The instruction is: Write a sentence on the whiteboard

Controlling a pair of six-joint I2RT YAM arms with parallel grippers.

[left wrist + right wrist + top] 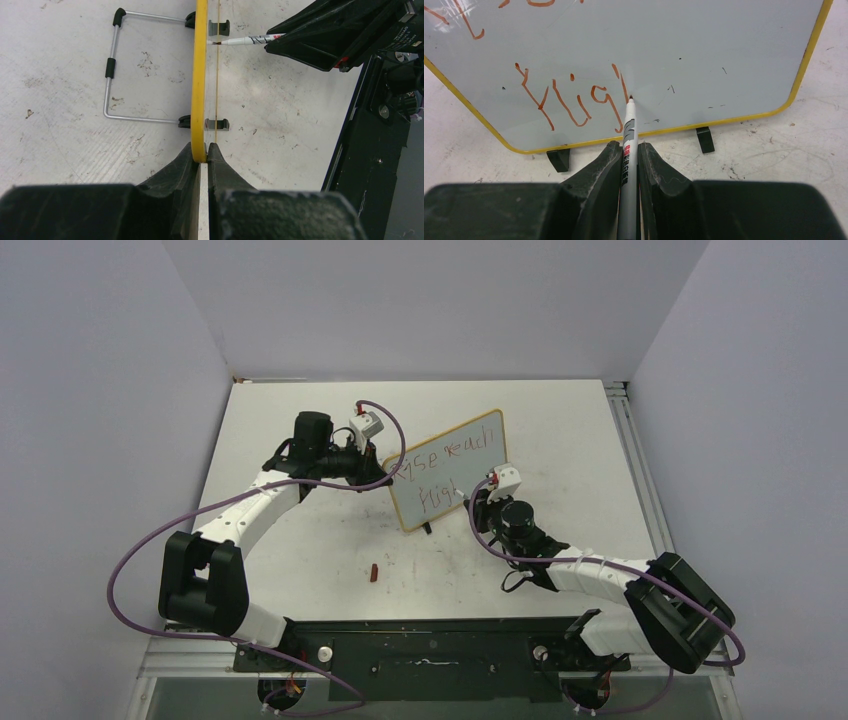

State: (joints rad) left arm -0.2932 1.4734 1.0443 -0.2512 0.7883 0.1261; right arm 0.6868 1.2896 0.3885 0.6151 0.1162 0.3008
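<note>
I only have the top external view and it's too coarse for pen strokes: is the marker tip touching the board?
Observer: Yes. The right wrist view shows the marker tip on the whiteboard, at the rightmost stroke after "Hig".
Operator: Does the left gripper have the board?
Observer: In the left wrist view, the left gripper is shut on its yellow frame edge.
Operator: Stand out?
Observer: The wire stand reaches out behind the board, on the table.

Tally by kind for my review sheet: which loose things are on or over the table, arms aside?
whiteboard: 1
marker: 1
small red piece lying on the table: 1
Total: 3
</note>
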